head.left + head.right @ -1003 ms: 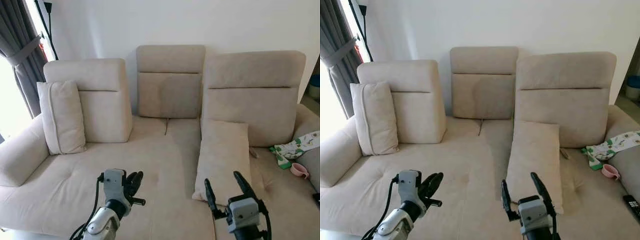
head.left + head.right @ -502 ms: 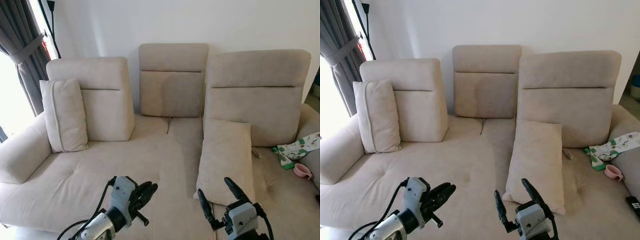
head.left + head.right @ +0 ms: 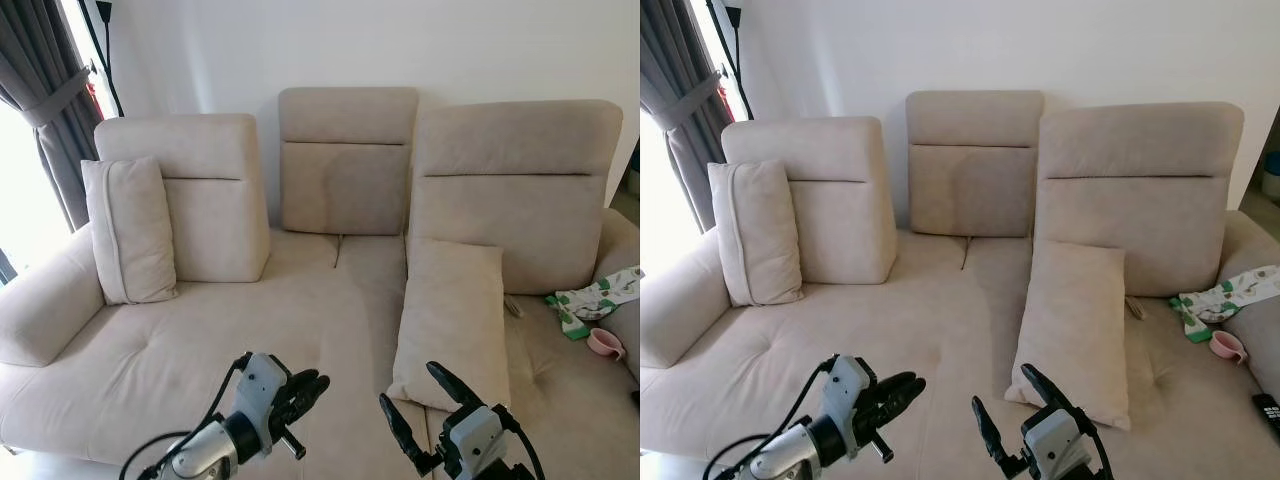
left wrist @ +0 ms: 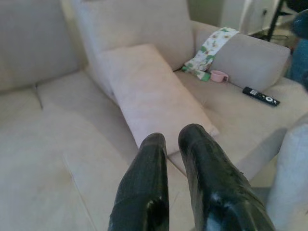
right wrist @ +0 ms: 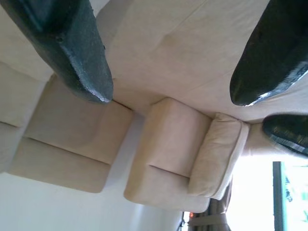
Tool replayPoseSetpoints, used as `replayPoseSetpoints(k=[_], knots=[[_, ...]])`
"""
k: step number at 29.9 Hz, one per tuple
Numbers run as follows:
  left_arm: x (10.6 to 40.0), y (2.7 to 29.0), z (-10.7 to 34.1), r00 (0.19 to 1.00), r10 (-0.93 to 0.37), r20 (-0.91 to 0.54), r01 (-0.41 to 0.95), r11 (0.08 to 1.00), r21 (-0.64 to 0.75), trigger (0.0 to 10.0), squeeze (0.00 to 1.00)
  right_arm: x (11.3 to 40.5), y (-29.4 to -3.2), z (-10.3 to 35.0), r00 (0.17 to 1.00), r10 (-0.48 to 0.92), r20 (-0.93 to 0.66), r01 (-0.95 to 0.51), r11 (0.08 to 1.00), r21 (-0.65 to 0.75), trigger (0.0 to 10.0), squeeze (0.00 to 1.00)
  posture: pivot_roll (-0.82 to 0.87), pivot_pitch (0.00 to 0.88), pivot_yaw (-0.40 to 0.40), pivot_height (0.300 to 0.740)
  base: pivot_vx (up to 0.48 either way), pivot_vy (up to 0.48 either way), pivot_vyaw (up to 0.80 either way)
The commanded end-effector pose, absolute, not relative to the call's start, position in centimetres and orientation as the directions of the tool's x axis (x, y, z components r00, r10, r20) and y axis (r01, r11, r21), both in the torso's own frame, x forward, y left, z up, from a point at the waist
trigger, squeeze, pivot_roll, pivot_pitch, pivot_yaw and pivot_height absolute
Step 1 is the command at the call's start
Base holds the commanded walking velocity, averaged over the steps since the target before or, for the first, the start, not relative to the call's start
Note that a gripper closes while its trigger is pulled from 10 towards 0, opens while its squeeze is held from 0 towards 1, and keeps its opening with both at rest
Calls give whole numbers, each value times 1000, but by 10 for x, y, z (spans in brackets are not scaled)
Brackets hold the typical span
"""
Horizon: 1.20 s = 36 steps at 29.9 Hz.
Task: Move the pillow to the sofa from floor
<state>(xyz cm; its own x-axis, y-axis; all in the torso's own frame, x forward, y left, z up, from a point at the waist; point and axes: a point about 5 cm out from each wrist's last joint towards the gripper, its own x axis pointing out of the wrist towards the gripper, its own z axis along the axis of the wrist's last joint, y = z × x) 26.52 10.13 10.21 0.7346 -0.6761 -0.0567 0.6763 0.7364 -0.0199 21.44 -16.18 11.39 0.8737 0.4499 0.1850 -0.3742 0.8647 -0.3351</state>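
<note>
Beige sofa [image 3: 300, 300] across the whole scene, three raised backrests along the far side. Pillow [image 3: 452, 320] already on the right seat, top edge leaning against the right backrest, lower edge toward the near front. Second cushion [image 3: 132, 230] upright at the far left, against the left backrest. Left gripper [image 3: 300, 392] low and near, over the middle seat, fingers pressed close with barely a slit between, holding nothing. Right gripper [image 3: 418, 410] near the pillow's lower left corner, apart from it, fingers spread wide and empty.

From the left wrist: a black remote [image 4: 261, 96] on the right seat, plus a pink cup [image 4: 219, 75] and patterned cloth [image 4: 208, 48] draped over the armrest; in the head views, remote cut off at the frame edge. From the right wrist: far-left cushion and backrests between splayed fingertips [image 5: 86, 72], window glare beside them.

Grey curtain [image 3: 40, 110] at far left, partly cropped. Both arms cut off at the bottom edge.
</note>
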Motion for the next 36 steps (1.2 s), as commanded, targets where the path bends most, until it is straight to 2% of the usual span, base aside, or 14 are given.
replayPoseSetpoints(k=[1, 9, 28, 36], knots=[[266, 109, 96, 782, -619, -71, 614, 785, -88, 10000, 0, 215, -161, 114, 890, 409, 200, -341, 890, -304, 10000, 0, -31, 0, 74, 740, 0, 0, 0], [267, 108, 95, 803, -592, -68, 586, 805, -98, 10000, 0, 215, -161, 112, 912, 358, 202, -306, 920, -246, 10000, 0, -30, 0, 68, 740, 0, -33, 0], [267, 98, 94, 787, -612, -77, 605, 790, -99, 10000, 0, 215, -164, 111, 928, 315, 197, -270, 936, -226, 10000, 0, -50, 0, 71, 740, 0, -463, 0], [269, 97, 94, 785, -615, -75, 607, 788, -105, 10000, 0, 217, -165, 111, 932, 304, 199, -259, 940, -223, 10000, 0, -50, 0, 71, 740, 0, -38, 0]])
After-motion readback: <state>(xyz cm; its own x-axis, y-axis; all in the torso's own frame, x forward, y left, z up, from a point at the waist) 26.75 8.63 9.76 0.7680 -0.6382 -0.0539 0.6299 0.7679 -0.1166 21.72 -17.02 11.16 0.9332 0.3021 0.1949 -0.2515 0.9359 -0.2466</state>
